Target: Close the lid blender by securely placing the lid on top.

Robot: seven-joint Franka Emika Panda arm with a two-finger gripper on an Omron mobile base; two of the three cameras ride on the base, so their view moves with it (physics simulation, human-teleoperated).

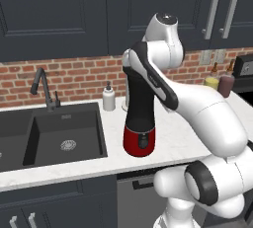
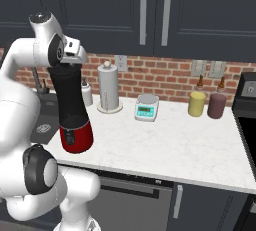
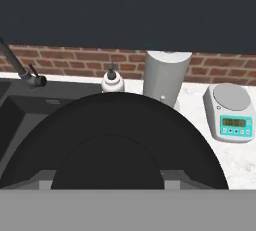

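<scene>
The counter (image 2: pixel 190 140) is white marble, running under dark cabinets (image 2: pixel 200 10) and a red brick wall (image 2: pixel 165 77). At its left end sits a black sink (image 1: pixel 59 135) with a dark tap (image 1: pixel 43 88) behind it.

The arm (image 1: pixel 207 118) reaches from the base up and over to the blender (image 1: pixel 139 118), which stands upright on the counter just right of the sink, near the front edge. Its jar is tall and black, on a glossy red base with a small black panel facing forward.

The gripper (image 2: pixel 67 65) is right at the top of the jar. In the hand view a wide black disc, the lid (image 3: pixel 112 135), takes up the lower middle, and the grey stubs of the fingers (image 3: pixel 46 177) flank it low on either side. Whether the lid is pinched between them or already sits on the jar, and how wide the jaws stand, cannot be told.

Behind the blender, against the wall, stands a white paper roll (image 2: pixel 109 87) on its holder. To its left is a small white soap bottle (image 1: pixel 108 97). To the roll's right lies a white-and-teal scale (image 2: pixel 146 108). Further right, well apart, are a yellow jar (image 2: pixel 197 103) and a dark red jar (image 2: pixel 217 105), side by side near the wall.
</scene>
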